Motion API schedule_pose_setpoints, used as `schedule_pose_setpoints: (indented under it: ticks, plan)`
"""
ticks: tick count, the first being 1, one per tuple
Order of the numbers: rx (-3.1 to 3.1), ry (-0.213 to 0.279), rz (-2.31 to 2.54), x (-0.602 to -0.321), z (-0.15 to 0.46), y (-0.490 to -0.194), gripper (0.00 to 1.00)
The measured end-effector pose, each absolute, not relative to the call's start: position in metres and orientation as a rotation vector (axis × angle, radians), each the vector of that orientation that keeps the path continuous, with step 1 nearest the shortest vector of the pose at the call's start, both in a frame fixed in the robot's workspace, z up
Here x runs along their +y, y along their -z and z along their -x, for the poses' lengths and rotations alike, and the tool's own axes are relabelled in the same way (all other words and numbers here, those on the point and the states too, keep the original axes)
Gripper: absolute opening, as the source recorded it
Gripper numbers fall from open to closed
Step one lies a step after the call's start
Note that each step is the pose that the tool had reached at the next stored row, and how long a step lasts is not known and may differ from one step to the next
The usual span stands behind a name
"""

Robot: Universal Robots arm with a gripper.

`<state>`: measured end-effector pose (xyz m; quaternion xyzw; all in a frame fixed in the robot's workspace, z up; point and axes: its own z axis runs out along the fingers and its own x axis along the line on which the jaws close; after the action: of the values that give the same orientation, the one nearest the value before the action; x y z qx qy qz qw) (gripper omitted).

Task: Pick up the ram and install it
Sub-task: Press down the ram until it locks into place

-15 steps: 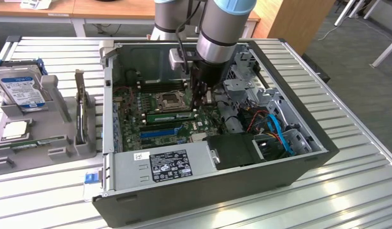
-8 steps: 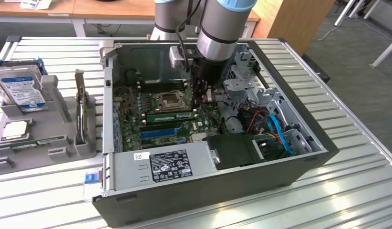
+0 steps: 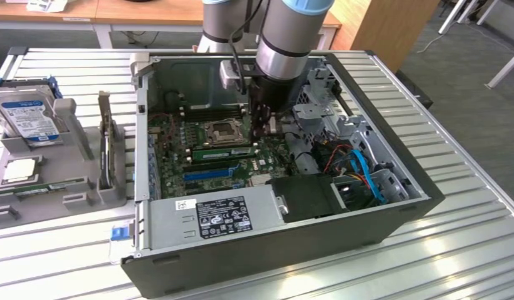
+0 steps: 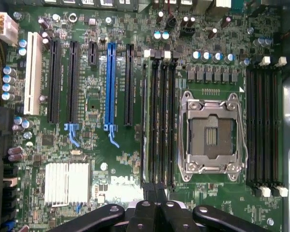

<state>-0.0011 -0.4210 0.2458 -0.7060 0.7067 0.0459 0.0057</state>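
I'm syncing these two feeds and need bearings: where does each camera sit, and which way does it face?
Exterior view: off the arm, above, looking down into the open computer case; the arm reaches in over the motherboard.
Wrist view: on the wrist, facing straight down at the motherboard; the gripper shows at one edge.
Shared: the CPU socket, blue expansion slot and the ram in its slot.
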Motion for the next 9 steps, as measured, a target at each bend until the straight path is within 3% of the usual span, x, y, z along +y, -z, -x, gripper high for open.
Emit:
schedule_pose_setpoints:
  ticks: [9]
  plan:
    - [2.208,-0.135,2.207,-0.421,0.027,-0.246,0.10]
